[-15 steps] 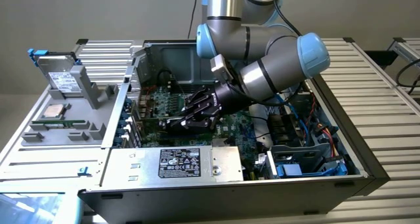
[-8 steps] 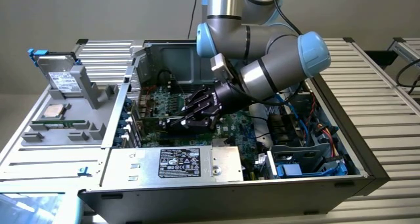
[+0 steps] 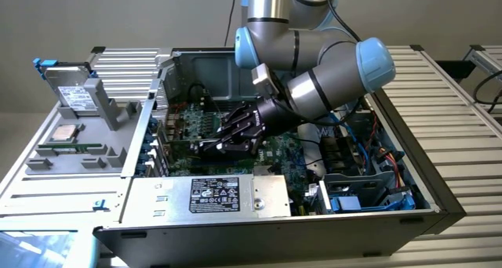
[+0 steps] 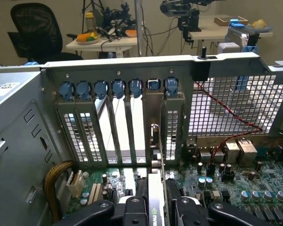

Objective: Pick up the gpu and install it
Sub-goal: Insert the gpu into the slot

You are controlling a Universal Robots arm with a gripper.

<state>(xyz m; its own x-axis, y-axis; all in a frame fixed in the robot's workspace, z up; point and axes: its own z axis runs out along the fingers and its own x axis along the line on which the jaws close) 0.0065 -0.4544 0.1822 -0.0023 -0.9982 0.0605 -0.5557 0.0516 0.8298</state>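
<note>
partly cut off, the gpu (image 4: 154,197) edge-on, pincer (image 4: 156,209) tight on its two faces

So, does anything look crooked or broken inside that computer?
Nothing stands out. The graphics card stands upright in the gripper, its metal bracket lined up with a slot in the back panel.

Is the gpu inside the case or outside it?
Inside the case: the gpu stands on edge in the tool, its bracket at the rear slots. Seated or not, cannot tell.
</note>
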